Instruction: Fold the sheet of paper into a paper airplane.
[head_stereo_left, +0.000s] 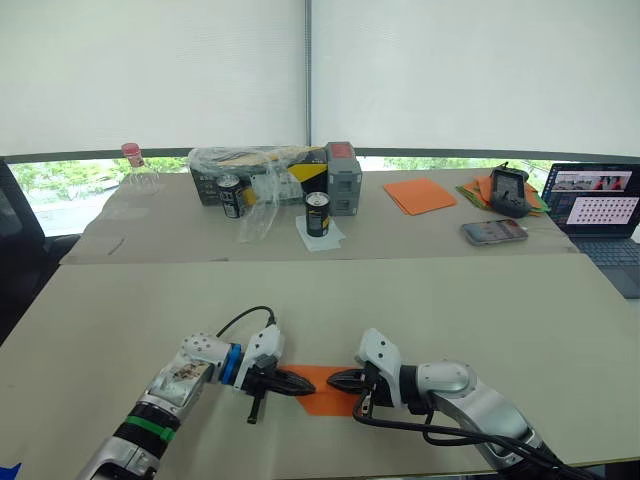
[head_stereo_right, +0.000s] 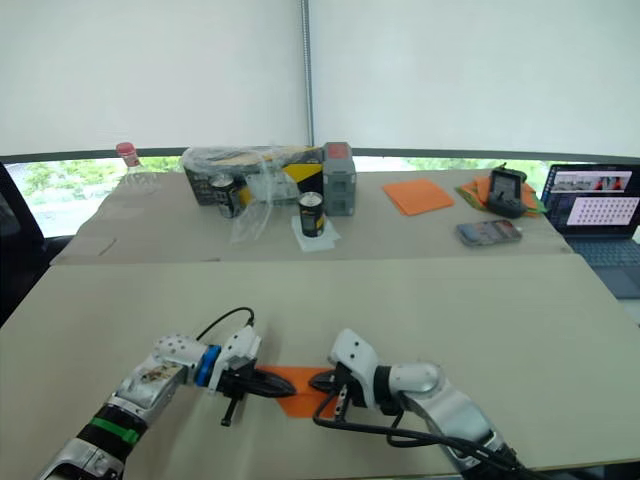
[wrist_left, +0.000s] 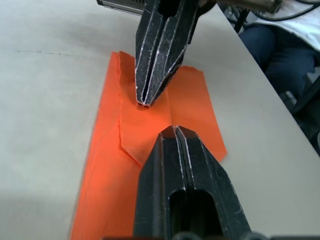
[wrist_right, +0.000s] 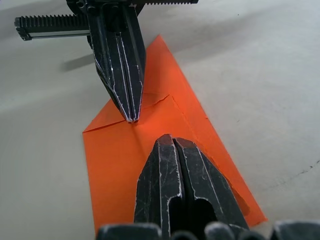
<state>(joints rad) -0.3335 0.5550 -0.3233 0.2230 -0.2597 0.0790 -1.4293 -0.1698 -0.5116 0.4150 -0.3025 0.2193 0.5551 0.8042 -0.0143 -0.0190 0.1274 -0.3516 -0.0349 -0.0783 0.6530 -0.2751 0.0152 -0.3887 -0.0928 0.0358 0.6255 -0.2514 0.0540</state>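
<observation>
A wide beige tabletop (head_stereo_left: 480, 310) fills the near scene, with a second tabletop (head_stereo_left: 420, 235) butted against its far edge below white window blinds (head_stereo_left: 450, 70)

On the far tabletop, an open laptop (head_stereo_left: 598, 205) sits at the right edge. A clear plastic bag (head_stereo_left: 245, 170) of boxed goods lies near the middle, a grey box (head_stereo_left: 343, 178) just beside it. A stack of orange sheets (head_stereo_left: 420, 195) lies to the right, then a mixed orange-and-green paper pile (head_stereo_left: 478, 190) with a black device (head_stereo_left: 509, 192) on top. A phone (head_stereo_left: 494, 232) lies nearby. Two dark cans stand close to the bag: one (head_stereo_left: 230, 196) against it, the other (head_stereo_left: 317, 213) on a white napkin. A clear bottle with a pink cap (head_stereo_left: 135, 168) stands far left

Close to the near edge of the front tabletop lies the bright orange sheet of paper (head_stereo_left: 325, 390), flat and partly folded, with creased flaps overlapping along its middle. The two arms meet over it from opposite sides

The left pincer (head_stereo_left: 303, 385) has its two black fingers pressed together, tips resting on the paper. The right pincer (head_stereo_left: 335, 379) is likewise closed to a point, touching the paper. The two tips face each other, near but apart, gripping nothing
</observation>
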